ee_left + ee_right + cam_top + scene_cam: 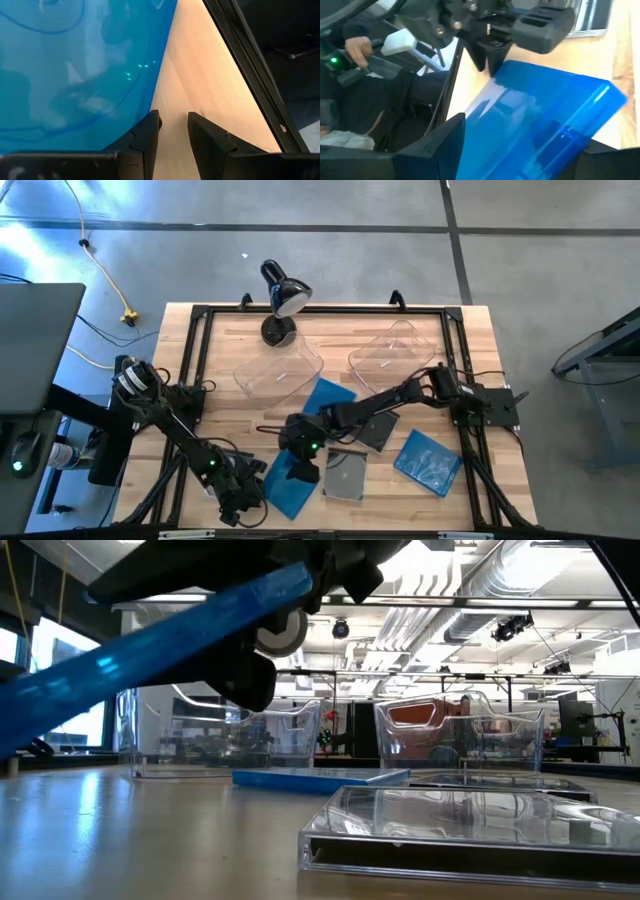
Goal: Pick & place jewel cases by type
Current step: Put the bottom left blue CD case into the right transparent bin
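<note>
A bright blue jewel case (287, 488) is tilted near the table's near edge; it also shows in the low view (150, 650) and the right wrist view (545, 115). My right gripper (300, 464) reaches it from the right and is open around it. My left gripper (245, 490) stands at the case's left edge, its fingers a little apart over bare wood (174, 122). Other cases lie flat on the table: a blue one (325, 395) before the left bin, a blue one (428, 460) at the right, and two dark grey ones (345, 476), (376, 430). My right gripper (522, 135) has the blue case between its two widely spread fingers (447, 137), one at each flat face. The case is tilted, its high end (295, 582) by the gripper. Whether its low end touches the table I cannot tell. My left gripper meets the case's edge (152, 107) with the outer side of one finger (146, 135). Nothing lies between its fingers. In the right wrist view its fingertips (490, 62) stand at the case's far edge.
Two clear plastic bins (280, 370), (395, 350) stand toward the far side, with a black desk lamp (280, 300) behind the left one. A black frame (200, 360) runs around the table. A person's hand (357, 47) shows beyond the near edge.
</note>
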{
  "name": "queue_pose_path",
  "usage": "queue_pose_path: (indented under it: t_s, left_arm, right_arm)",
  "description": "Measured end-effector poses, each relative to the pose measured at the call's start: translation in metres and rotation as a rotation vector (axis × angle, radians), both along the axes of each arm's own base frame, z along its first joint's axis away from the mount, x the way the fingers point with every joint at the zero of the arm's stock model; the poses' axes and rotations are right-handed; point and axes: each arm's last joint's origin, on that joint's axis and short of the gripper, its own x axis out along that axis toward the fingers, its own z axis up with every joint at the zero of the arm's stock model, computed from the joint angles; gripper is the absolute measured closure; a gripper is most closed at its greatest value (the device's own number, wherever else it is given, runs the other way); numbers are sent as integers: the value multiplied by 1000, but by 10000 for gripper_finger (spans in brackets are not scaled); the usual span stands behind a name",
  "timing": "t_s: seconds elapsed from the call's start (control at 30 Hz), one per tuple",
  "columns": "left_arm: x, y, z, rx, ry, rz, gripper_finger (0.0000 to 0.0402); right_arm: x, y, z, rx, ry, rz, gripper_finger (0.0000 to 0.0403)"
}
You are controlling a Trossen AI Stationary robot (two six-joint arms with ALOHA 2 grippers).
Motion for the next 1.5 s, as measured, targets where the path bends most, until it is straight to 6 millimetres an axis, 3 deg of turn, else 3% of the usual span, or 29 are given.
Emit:
queue_pose_path:
  t_s: [0.17,0.47,0.63,0.9,1.5]
  left_arm:
    - [0,0,0,-4,4,-5,293]
    - [0,-1,0,-8,6,-8,293]
    - [-2,0,7,-31,7,-18,293]
    - [-5,5,40,-105,-63,-13,293]
    - [-8,8,38,-58,-31,-13,293]
  right_arm:
    - [0,-1,0,0,5,-4,210]
    - [-1,-3,-2,1,42,-22,318]
    - [0,-7,-2,18,55,-39,350]
    - [1,-11,0,68,69,-47,339]
    - [1,-14,0,134,113,-28,301]
